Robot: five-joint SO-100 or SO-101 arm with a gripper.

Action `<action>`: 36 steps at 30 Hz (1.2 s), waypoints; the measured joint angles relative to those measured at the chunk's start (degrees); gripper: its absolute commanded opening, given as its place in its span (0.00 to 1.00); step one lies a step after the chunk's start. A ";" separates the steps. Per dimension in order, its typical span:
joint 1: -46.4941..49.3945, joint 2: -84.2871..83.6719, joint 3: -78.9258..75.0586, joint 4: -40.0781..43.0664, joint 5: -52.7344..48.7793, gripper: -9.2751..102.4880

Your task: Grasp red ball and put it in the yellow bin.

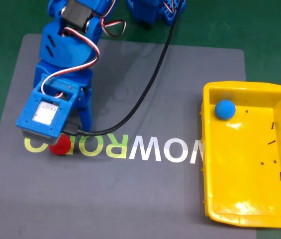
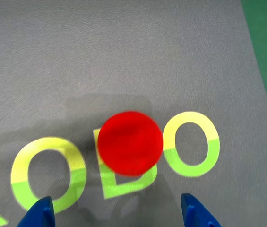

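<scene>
The red ball (image 1: 59, 146) (image 2: 130, 143) rests on the grey mat, over the green letters. In the fixed view the blue arm leans over it and hides its upper edge, gripper included. In the wrist view my gripper (image 2: 116, 213) is open, its two blue fingertips (image 2: 38, 213) at the bottom edge, one on each side and just short of the ball. Nothing is between them. The yellow bin (image 1: 207, 164) stands at the right of the mat in the fixed view.
A blue ball (image 1: 225, 109) lies in the bin's far left corner, with small dark specks on the floor. A black cable (image 1: 145, 94) runs across the mat from the arm's base. The green table (image 2: 265, 28) borders the mat.
</scene>
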 measured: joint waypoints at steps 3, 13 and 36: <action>0.26 -3.43 -3.08 0.00 0.00 0.35; 0.53 -11.60 -11.16 0.00 0.00 0.34; 0.35 -14.15 -12.74 -0.09 0.18 0.08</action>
